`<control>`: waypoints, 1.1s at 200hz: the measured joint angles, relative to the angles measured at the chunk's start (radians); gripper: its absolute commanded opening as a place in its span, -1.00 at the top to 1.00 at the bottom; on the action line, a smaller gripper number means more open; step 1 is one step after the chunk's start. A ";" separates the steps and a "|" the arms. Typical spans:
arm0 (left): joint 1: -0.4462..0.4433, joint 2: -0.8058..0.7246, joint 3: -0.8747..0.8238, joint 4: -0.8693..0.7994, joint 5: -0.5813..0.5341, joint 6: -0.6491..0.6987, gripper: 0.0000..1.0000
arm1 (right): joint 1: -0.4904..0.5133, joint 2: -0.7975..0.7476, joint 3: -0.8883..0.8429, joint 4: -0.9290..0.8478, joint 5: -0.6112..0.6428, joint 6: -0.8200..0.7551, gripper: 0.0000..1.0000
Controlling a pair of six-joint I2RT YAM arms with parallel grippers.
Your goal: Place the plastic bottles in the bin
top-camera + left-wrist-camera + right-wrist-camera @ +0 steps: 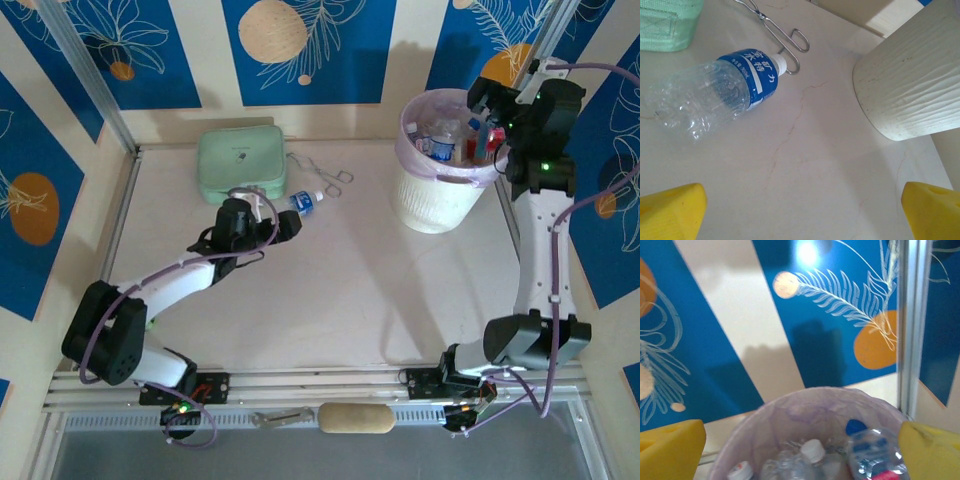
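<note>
Right gripper (487, 118) hangs over the bin (440, 205) in the far right corner of the table (350, 300), jaws wide and empty, good drop spot. Left gripper (801, 215) is spread wide too, not yet lined up on the lone bottle (715, 90) lying near the far edge by the green case (238, 160)

The table (350, 290) bears a bottle (306, 203), green case (240, 160), tongs (325, 175) and bin (432, 207).
</note>
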 measured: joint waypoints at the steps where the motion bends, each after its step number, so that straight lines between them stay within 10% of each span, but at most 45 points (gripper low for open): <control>1: 0.000 0.001 0.002 -0.001 0.000 0.002 -0.99 | 0.001 -0.003 -0.002 0.001 0.000 0.000 -0.98; 130: 0.077 0.405 0.472 -0.184 0.109 0.283 -0.99 | 0.400 -0.357 -0.736 0.149 -0.108 0.212 -0.98; 220: 0.097 0.673 0.863 -0.582 0.065 0.660 -0.99 | 0.449 -0.322 -0.800 0.214 -0.108 0.312 -0.98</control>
